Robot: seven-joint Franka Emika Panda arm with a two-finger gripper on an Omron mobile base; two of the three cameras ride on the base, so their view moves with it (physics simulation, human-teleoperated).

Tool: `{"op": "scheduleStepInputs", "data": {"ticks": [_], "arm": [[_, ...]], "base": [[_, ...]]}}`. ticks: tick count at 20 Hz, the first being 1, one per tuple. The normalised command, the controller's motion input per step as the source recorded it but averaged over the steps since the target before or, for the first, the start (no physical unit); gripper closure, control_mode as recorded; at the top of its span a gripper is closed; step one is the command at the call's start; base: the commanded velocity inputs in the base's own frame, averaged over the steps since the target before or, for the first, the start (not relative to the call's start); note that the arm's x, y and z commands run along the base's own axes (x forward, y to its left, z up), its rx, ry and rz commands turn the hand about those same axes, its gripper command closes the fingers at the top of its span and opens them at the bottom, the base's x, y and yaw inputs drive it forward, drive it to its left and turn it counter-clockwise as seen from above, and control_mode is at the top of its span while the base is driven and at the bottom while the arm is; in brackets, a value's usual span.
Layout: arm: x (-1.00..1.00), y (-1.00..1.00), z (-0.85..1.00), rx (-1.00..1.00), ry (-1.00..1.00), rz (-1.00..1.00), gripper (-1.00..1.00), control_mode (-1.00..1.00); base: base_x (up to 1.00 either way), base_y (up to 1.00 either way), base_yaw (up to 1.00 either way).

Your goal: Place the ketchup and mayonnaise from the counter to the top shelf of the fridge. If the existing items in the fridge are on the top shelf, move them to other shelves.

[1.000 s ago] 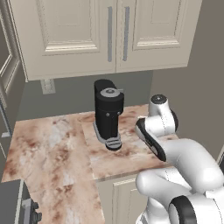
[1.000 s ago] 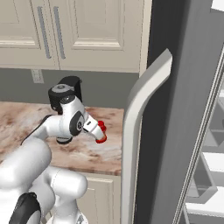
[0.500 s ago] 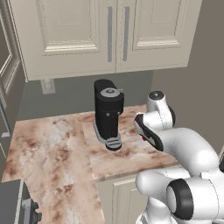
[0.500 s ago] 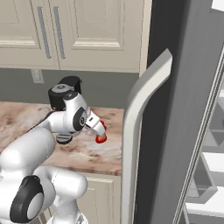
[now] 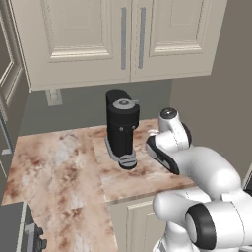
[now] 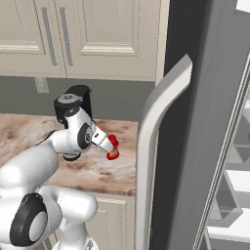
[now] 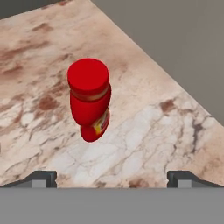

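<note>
Ketchup (image 7: 90, 100) stands up on the counter (image 7: 39, 78), near its far corner by the grey wall. In the hand view it sits at about 11 o'clock from the claw (image 7: 111, 178). The claw's two tips are wide apart and hold nothing. A black coffee machine (image 5: 122, 129) stands at 9 o'clock from the arm.

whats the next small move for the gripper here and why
Probably ease the gripper down and forward until its fingertips straddle the ketchup, then close. In the hand view the jaws stand wide open with nothing between them, and the bottle stands upright on the counter ahead, slightly off-centre between the tips.
</note>
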Motion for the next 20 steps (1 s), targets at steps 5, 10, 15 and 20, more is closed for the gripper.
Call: {"op": "scheduleStepInputs", "data": {"ticks": [5, 10, 15, 20], "arm": [[0.00, 0.00, -0.13, -0.04, -0.06, 0.00, -1.00, -1.00], [0.00, 0.00, -0.04, -0.04, -0.07, 0.00, -1.00, -1.00], [0.00, 0.00, -0.01, -0.05, -0.07, 0.00, -1.00, -1.00], [0.04, 0.00, 0.00, -0.03, -0.02, 0.00, -1.00, -1.00]], "base": [[0.00, 0.00, 0.00], [0.00, 0.00, 0.00], [0.00, 0.00, 0.00], [0.00, 0.00, 0.00]]}}
